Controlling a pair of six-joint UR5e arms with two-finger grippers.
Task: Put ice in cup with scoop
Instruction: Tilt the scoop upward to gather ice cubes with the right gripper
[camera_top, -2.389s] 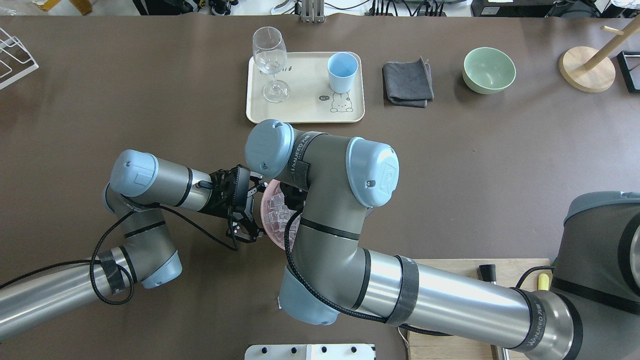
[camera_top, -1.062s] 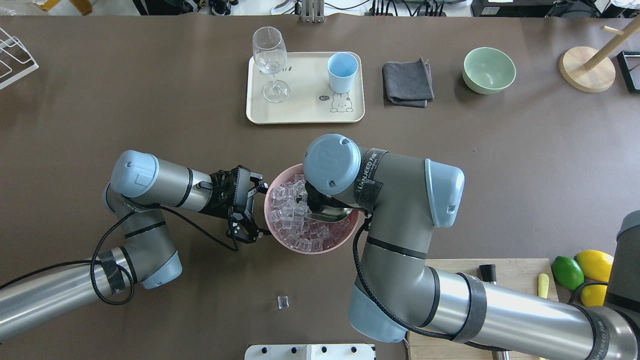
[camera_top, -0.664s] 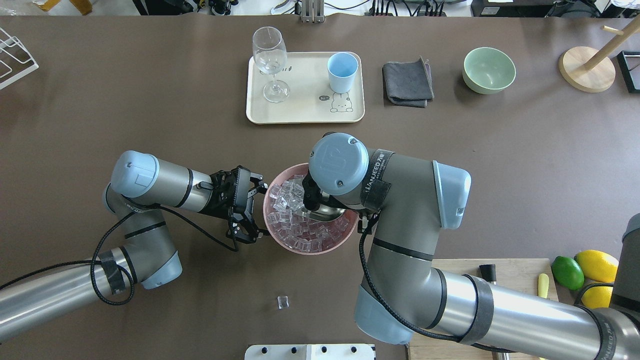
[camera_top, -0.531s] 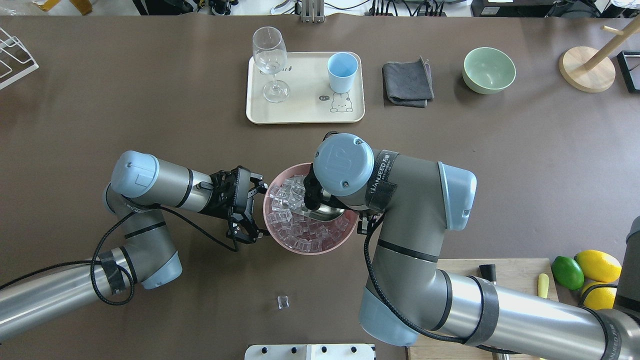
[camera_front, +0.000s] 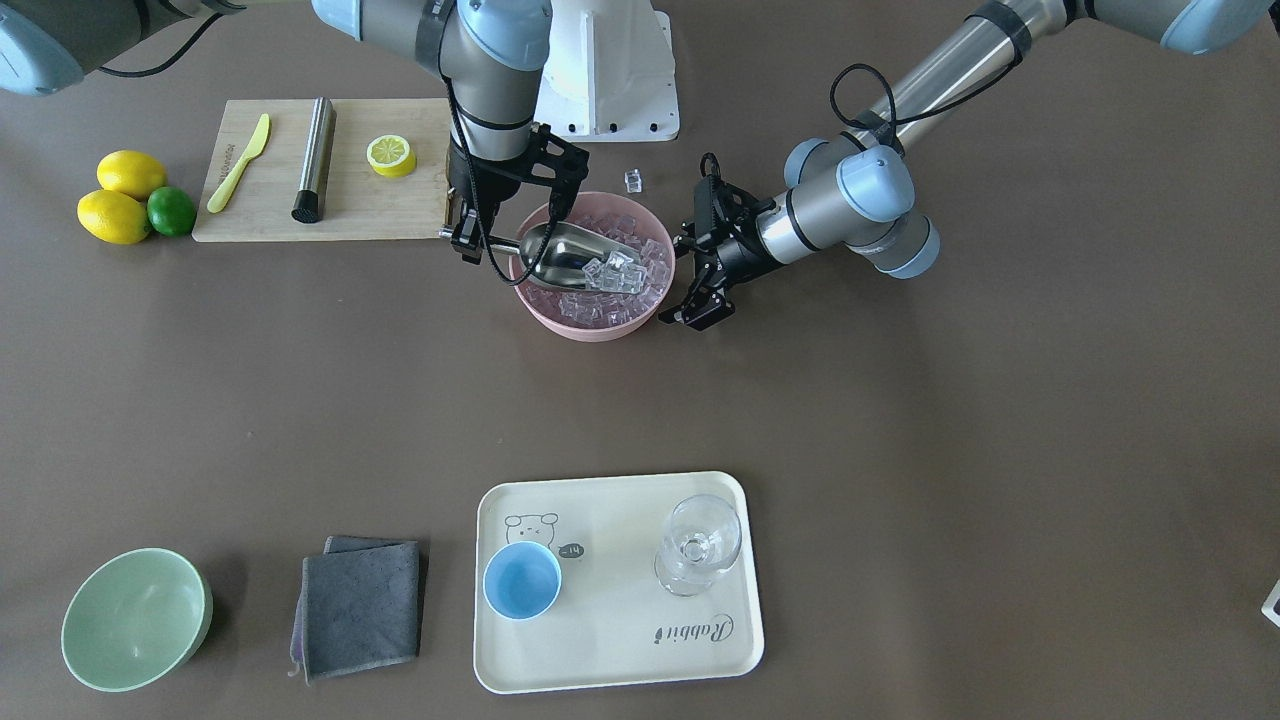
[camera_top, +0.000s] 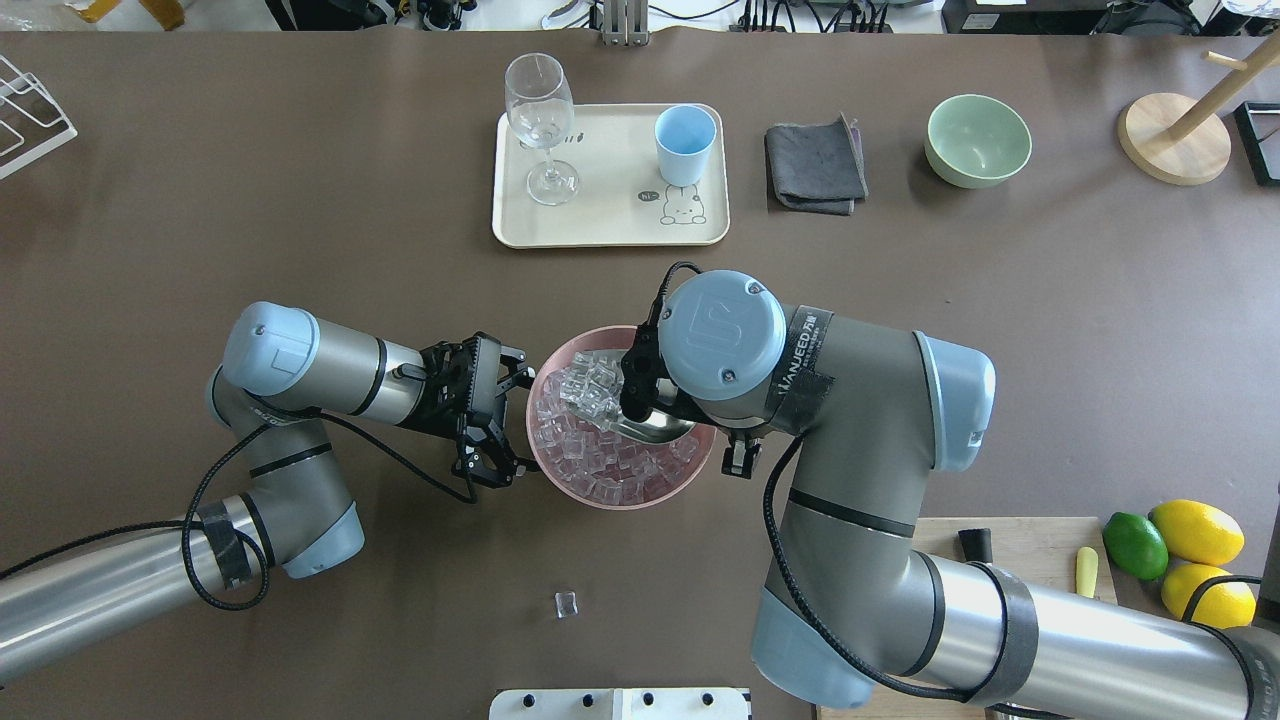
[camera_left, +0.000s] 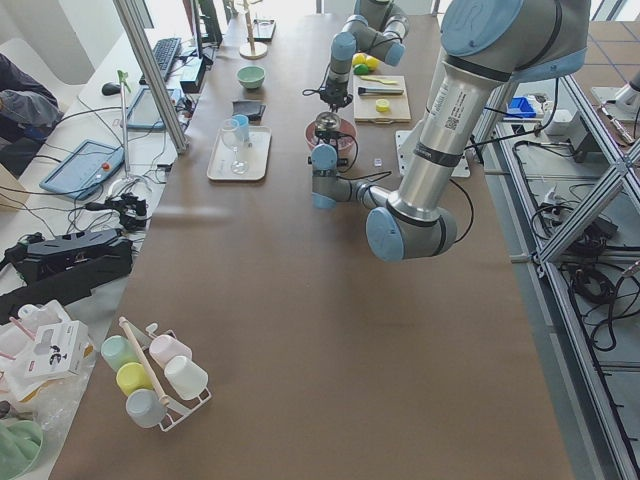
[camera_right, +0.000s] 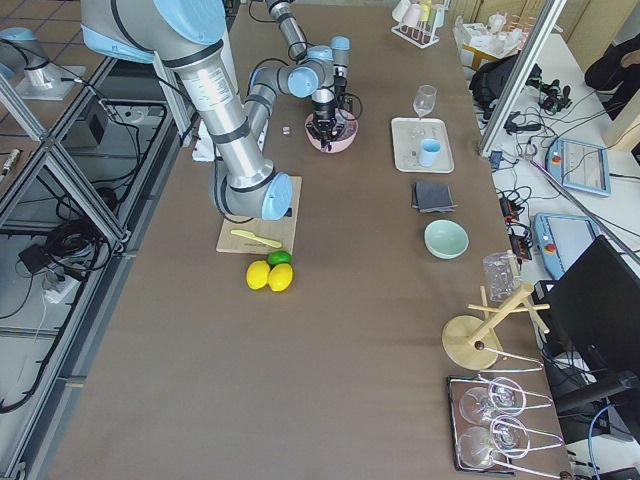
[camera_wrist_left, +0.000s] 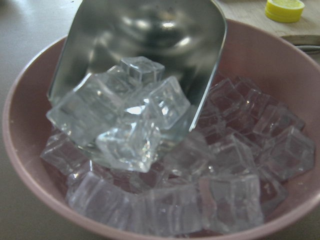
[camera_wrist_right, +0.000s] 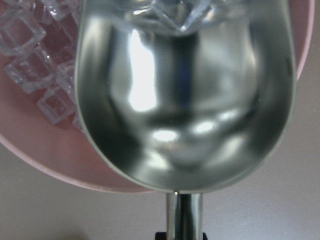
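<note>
Holding the shiny stainless-steel scoop by its straight handle, the right gripper is clamping it tight just outside the rim of the round pink bowl. The trough is reaching in over the bowl, open end pointing at the other arm. A small heap of the clear glassy ice cubes is sitting at the front lip of the scoop. The rest of the cubes are lying loose in the bowl underneath. From the left wrist camera I can't really tell if the lip is touching the pile or hanging just above it.

The left gripper is hovering just beside the bowl on the opposite side, with its fingers spread apart and nothing between them.

The small light-blue cup is standing upright on the cream rectangular tray, well apart from the bowl on the far side of the table from the robot. A clear stemmed wine glass is sharing the tray with it. One stray ice cube is lying on the brown table between the bowl and the robot's base.
</note>
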